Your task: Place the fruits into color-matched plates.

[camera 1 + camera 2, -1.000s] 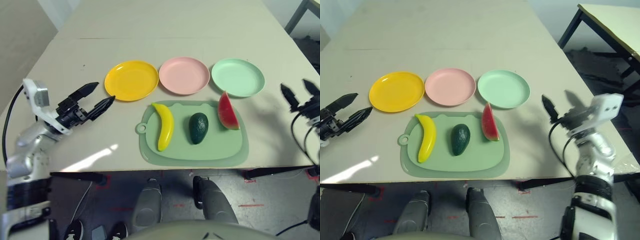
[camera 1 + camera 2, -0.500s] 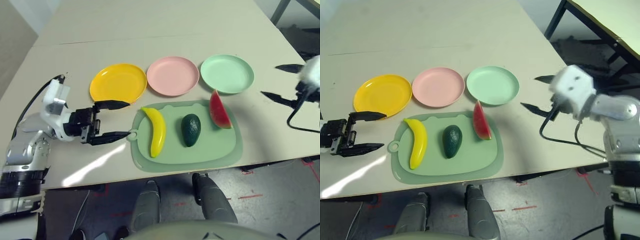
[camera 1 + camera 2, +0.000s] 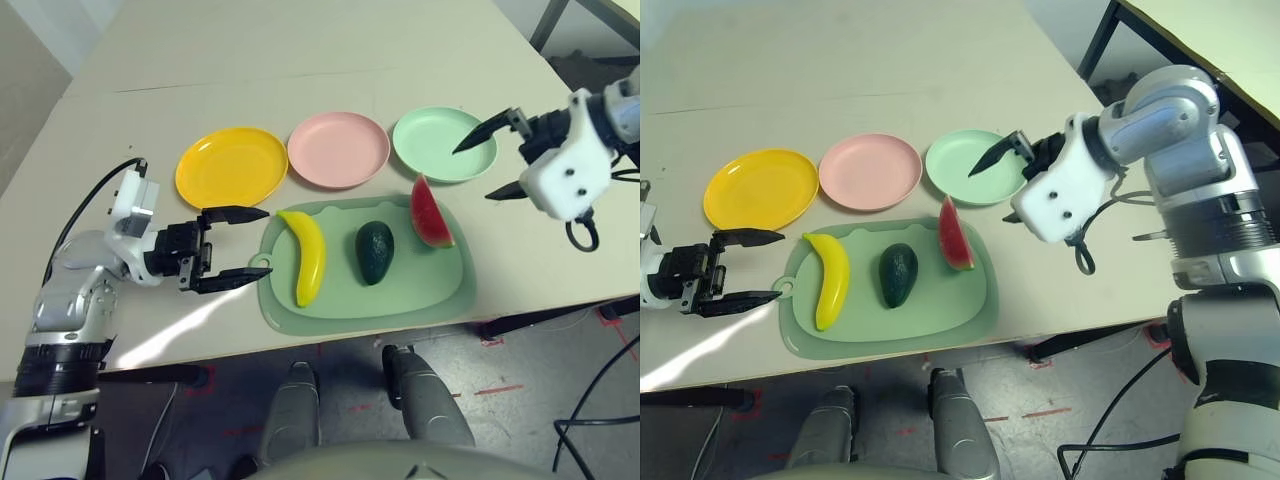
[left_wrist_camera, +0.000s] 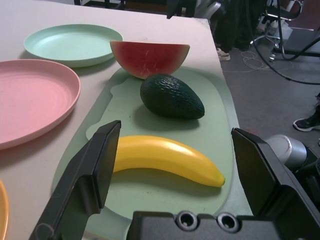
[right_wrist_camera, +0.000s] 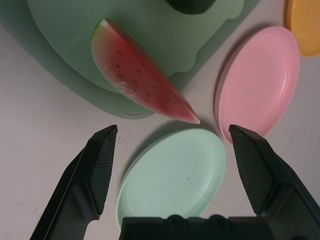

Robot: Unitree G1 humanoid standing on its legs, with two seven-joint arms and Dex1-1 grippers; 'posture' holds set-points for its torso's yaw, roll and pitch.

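No fruit is plated yet. The left hand (image 3: 232,247), wide open and empty, faces the banana (image 3: 305,257); the right hand (image 3: 488,160), equally open and empty, hangs above the green plate (image 3: 440,150) near the watermelon (image 3: 430,212). Next, each hand must close on its fruit.

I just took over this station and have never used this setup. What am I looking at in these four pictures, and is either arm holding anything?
It is a humanoid robot with two arms at a table. The two wide pictures come from its head, looking down; the other two come from cameras on each wrist, looking along that arm's black fingers.

On the table stand a yellow plate, a pink plate and a mint green plate. In front of them lies a pale green mat carrying a banana, an avocado and a watermelon wedge.

The left gripper sits beside the mat, pointing at the banana. The right gripper hovers over the mint green plate. Both are open and hold nothing.
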